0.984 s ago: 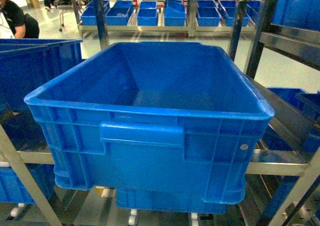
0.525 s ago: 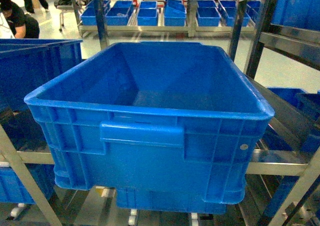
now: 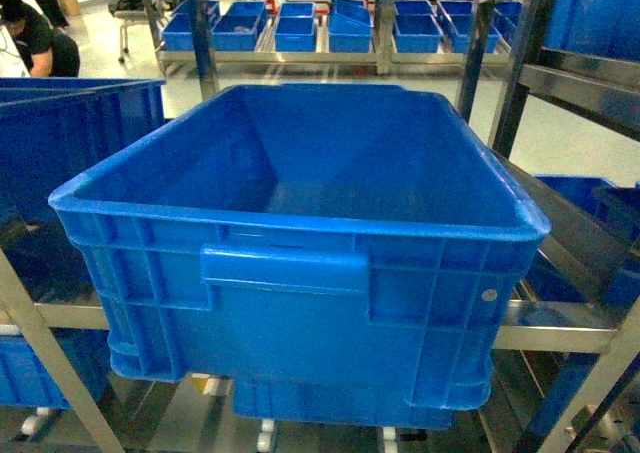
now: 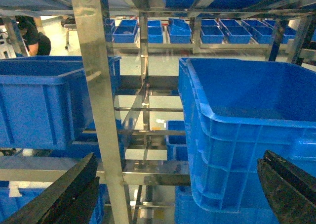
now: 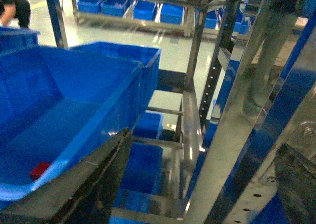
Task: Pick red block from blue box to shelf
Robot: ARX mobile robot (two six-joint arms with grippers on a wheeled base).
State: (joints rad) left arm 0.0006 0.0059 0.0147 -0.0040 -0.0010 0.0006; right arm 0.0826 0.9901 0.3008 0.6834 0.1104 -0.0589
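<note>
red block [image 5: 39, 170] sits on the floor of a blue crate [image 5: 74, 110], near corner, right wrist view only | crate rests on the steel shelf [image 4: 101, 110] rails | left gripper [image 4: 177, 194] spread wide, nothing in it | right gripper [image 5: 197, 184] also splayed apart, empty | person [image 3: 35, 38] way back left

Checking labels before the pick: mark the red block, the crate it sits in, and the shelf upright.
red block [image 5: 39, 170]: right wrist view, its visible top face.
blue crate [image 5: 74, 130]: right wrist view, bare floor.
shelf upright [image 4: 98, 105]: left wrist view, mid-post.
</note>
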